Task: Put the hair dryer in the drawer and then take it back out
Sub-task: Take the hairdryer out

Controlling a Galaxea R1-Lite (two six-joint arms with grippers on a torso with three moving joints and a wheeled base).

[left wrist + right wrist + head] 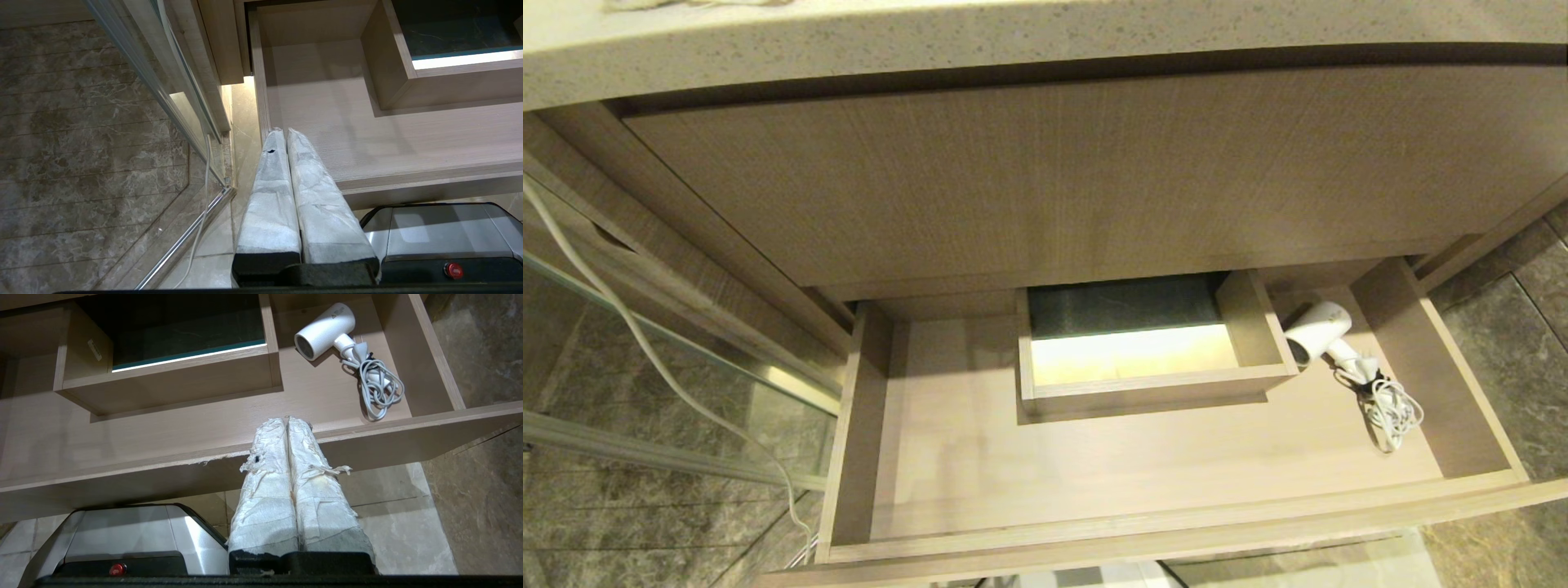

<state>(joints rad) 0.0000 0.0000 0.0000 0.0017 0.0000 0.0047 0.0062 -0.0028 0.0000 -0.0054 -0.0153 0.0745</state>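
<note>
— Right, largest item first. What is the state of the cabinet?

— The drawer stands pulled fully out under the taller wood-grain panel and the speckled desk top. Its boxed notch sits at the middle rear. A thin white cable hangs down the left side, clear of the drawer.

— And the hair dryer?

— The hair dryer lies inside the drawer, in the right rear corner, just beside the right wall of the notch. The barrel points its grille toward the notch and the drawer front; the handle and its bundled cord trail away toward the right side wall. So its long axis runs diagonally across that corner.

— The grippers?

— Neither arm shows from the head camera. The right gripper is clenched, pads pressed together, holding nothing, poised outside the drawer's front edge. The left gripper is likewise clenched and empty, near the drawer's left front corner, well apart from the dryer.

— Which arm is nearer?

— The right, clearly; the dryer lies ahead of it and off toward the right wall. In my judgement the placing half looks done, and the retrieval would fall to the right gripper, which must first open.
</note>
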